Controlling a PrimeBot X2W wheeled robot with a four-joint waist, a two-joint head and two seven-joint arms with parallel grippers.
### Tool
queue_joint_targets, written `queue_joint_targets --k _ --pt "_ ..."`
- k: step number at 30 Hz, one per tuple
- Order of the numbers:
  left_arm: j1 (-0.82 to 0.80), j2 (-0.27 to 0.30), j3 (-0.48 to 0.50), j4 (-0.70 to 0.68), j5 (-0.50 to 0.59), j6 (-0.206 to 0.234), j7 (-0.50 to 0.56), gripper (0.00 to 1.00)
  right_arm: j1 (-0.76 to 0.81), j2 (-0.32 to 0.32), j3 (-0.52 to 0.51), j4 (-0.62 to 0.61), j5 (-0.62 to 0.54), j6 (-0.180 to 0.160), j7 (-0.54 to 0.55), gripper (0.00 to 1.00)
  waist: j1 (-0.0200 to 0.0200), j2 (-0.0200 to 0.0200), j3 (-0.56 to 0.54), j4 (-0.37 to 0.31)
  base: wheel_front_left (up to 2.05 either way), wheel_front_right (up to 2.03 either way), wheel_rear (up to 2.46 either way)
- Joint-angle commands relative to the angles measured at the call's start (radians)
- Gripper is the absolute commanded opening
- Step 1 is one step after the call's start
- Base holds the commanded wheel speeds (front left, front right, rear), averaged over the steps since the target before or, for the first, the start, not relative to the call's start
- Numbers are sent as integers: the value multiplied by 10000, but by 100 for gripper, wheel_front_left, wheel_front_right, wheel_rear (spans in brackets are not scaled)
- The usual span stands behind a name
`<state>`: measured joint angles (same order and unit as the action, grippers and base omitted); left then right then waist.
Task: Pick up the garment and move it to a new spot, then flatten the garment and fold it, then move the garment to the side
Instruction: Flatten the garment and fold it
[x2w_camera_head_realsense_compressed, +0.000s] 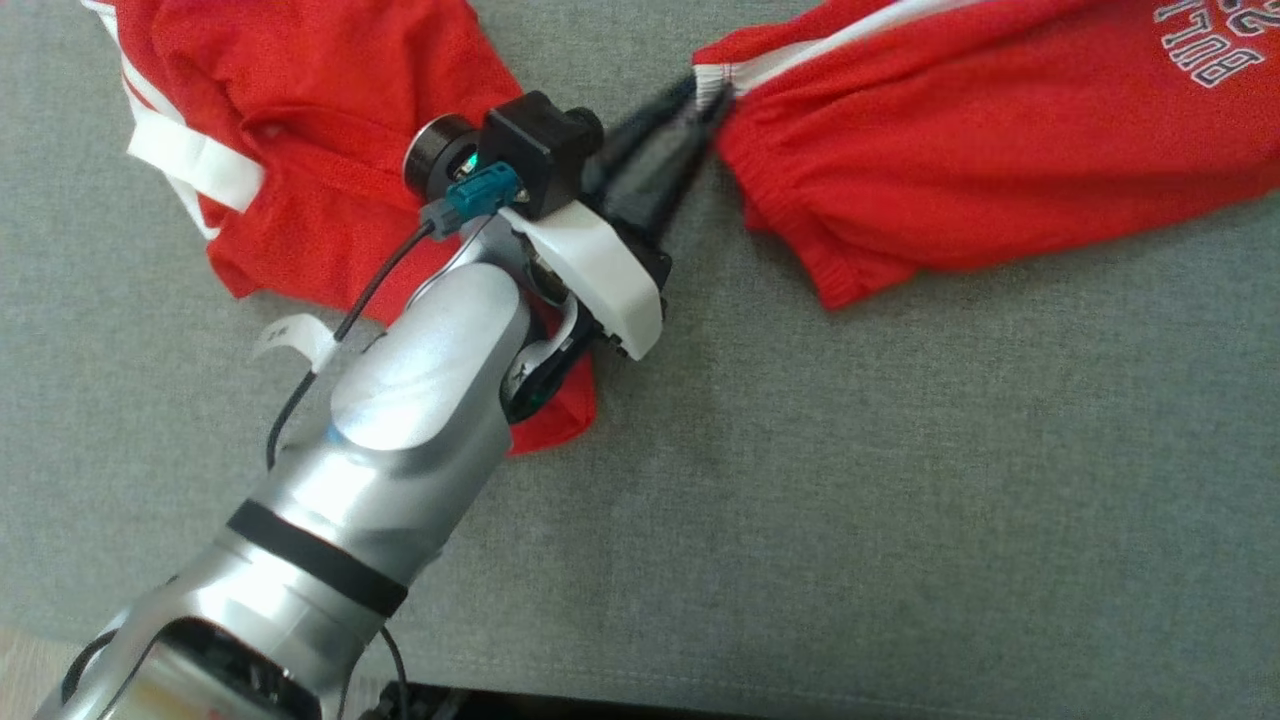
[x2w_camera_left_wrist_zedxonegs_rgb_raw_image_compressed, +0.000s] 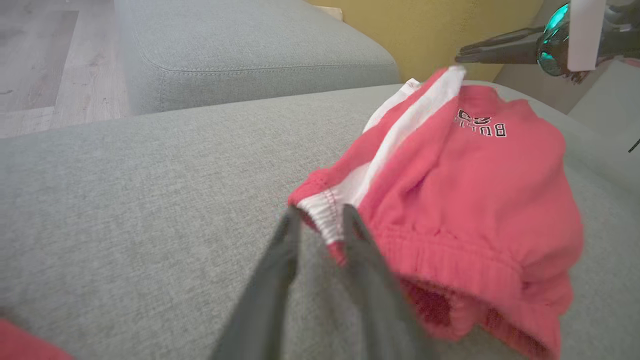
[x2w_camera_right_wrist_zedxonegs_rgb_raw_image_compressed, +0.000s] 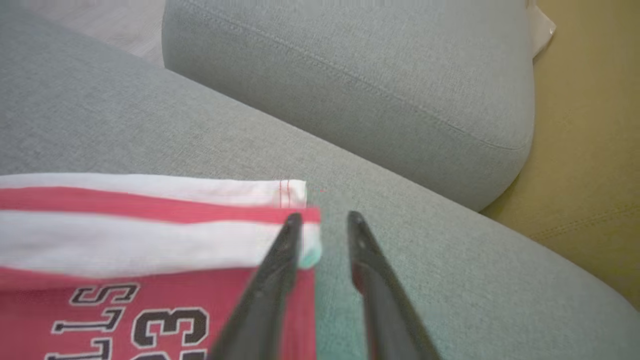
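**Flattening the shorts: releasing without disturbing the lay**

The red basketball shorts (x2w_camera_head_realsense_compressed: 1000, 170) lie on the grey seat cushion (x2w_camera_head_realsense_compressed: 900, 500), toward its far edge in the head view. They are drawn out lengthwise between the two grippers. We judge the step in hand to be the flattening.

The left gripper (x2w_camera_left_wrist_zedxonegs_rgb_raw_image_compressed: 320, 216) sits low over the seat cushion at the waistband corner (x2w_camera_left_wrist_zedxonegs_rgb_raw_image_compressed: 325, 212). Its fingers stand a narrow gap apart, with the white-striped elastic between the tips. The left wrist view is blurred, so we cannot tell whether they pinch the elastic or merely bracket it.

The right gripper (x2w_camera_right_wrist_zedxonegs_rgb_raw_image_compressed: 322, 217) is farther along the seat cushion, at the leg hem corner (x2w_camera_right_wrist_zedxonegs_rgb_raw_image_compressed: 295, 195). Its fingers are parted. One overlaps the hem, bare cushion shows between them, and they appear to hold nothing.

Recommended practice:

1. Spread both pairs of fingers wide before any lift, since soft knit is likely to cling to a tip.
2. Withdraw each gripper outward across the seat cushion, away from the cloth, so the striped edge stays straight.
3. The waistband end humps up off the seat cushion, so we would smooth it before folding.
4. Keep the left forearm off the second red-and-white cloth (x2w_camera_head_realsense_compressed: 300, 150), which lies on the seat cushion beneath that arm.
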<state>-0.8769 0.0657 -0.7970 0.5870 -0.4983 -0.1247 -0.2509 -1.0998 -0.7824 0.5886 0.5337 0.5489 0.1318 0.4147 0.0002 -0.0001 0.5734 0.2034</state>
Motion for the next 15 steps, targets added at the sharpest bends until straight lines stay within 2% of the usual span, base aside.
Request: queue_joint_targets --k 1,8,15 --pt "-319 184 337 -163 32 -43 -105 100 -274 -97 -59 -82 -151 -11 -373 100 -2 1 26 -35 0 0 0" --pt "-89 240 845 -112 228 -16 -107 100 -366 304 -282 804 -76 -11 -1173 100 -2 1 -280 -376 0 0 0" --pt "574 452 1736 -395 423 145 -107 100 249 978 -1037 1223 557 -11 -2868 100 -2 1 -1241 -904 0 0 0"
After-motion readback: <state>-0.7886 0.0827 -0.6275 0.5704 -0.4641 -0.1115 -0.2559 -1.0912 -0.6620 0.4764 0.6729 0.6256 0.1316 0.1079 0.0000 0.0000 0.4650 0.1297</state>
